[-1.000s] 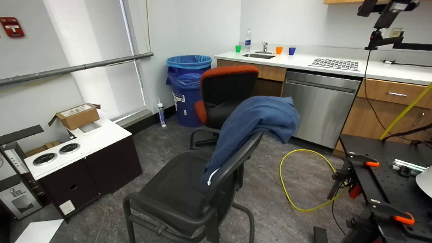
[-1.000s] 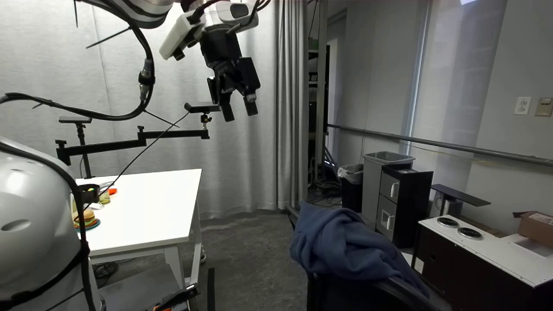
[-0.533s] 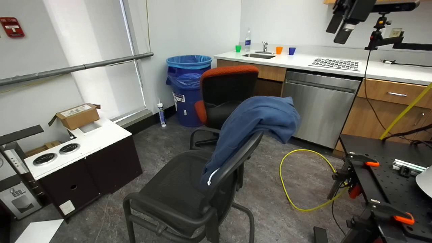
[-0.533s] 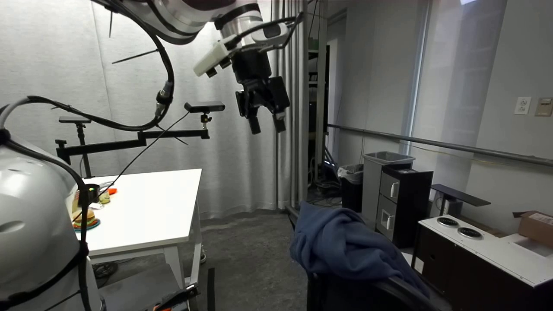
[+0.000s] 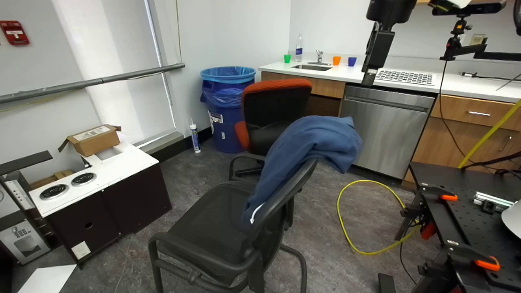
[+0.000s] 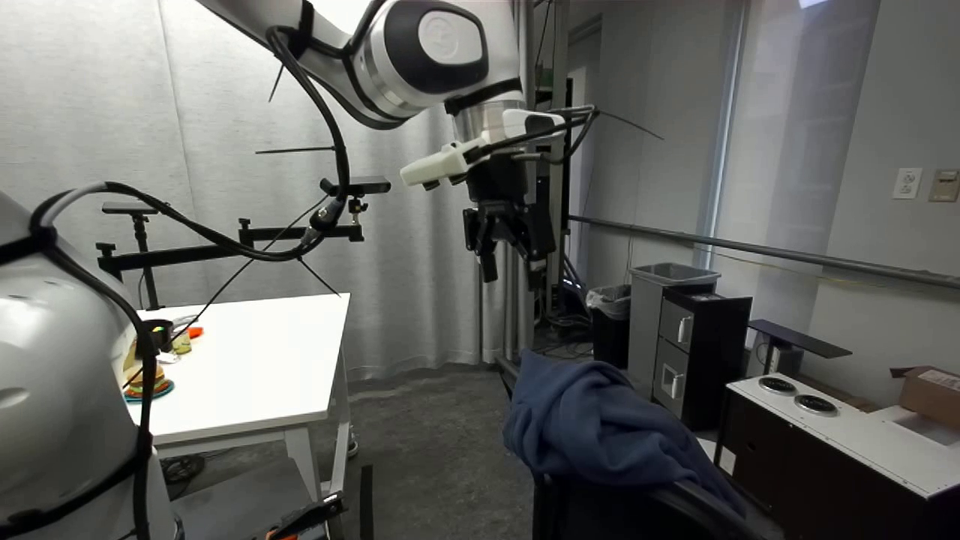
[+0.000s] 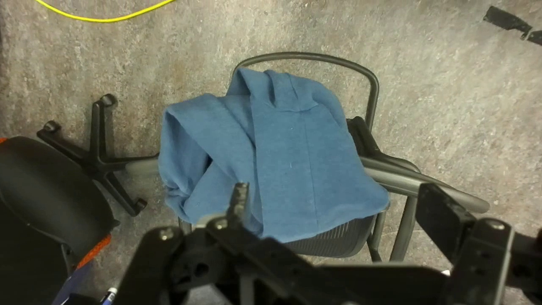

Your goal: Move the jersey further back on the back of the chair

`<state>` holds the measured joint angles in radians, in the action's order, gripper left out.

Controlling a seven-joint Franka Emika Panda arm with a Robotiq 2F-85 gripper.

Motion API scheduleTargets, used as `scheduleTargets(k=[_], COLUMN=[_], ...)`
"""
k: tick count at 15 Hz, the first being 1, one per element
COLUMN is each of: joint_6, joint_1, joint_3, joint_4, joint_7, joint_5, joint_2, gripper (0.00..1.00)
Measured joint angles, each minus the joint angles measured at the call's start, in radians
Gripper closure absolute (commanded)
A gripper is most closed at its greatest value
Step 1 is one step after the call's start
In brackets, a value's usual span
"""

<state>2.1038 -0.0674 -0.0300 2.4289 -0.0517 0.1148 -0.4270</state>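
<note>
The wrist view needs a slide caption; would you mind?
Open tool above a blue jersey draped over the back of a black chair.

In an exterior view, the look goes from a raised place down on the chair (image 5: 199,221), rather near and from its side, and it faces the counter (image 5: 338,74). In an exterior view, the look comes from close to my arm (image 6: 442,75) and faces the grey curtain (image 6: 420,315); only the top of the chair enters, at the lower edge. Both exterior views share the jersey (image 5: 307,140), my gripper (image 6: 512,272) and the cabinet with burners (image 5: 118,169). My wrist view looks steeply down on the jersey, with my fingers (image 7: 444,220) very near; with an exterior view it shares the yellow cord (image 7: 106,20).
</note>
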Motion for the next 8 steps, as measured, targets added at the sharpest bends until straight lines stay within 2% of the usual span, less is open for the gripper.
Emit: scheduleTargets(k=[8], joint_6=[0.036], joint_1=[-0.013], joint_3=[0.039], joint_4=[-0.109], joint_7=[0.0], joint_5=[0.0], joint_2=[0.22], gripper=[0.0])
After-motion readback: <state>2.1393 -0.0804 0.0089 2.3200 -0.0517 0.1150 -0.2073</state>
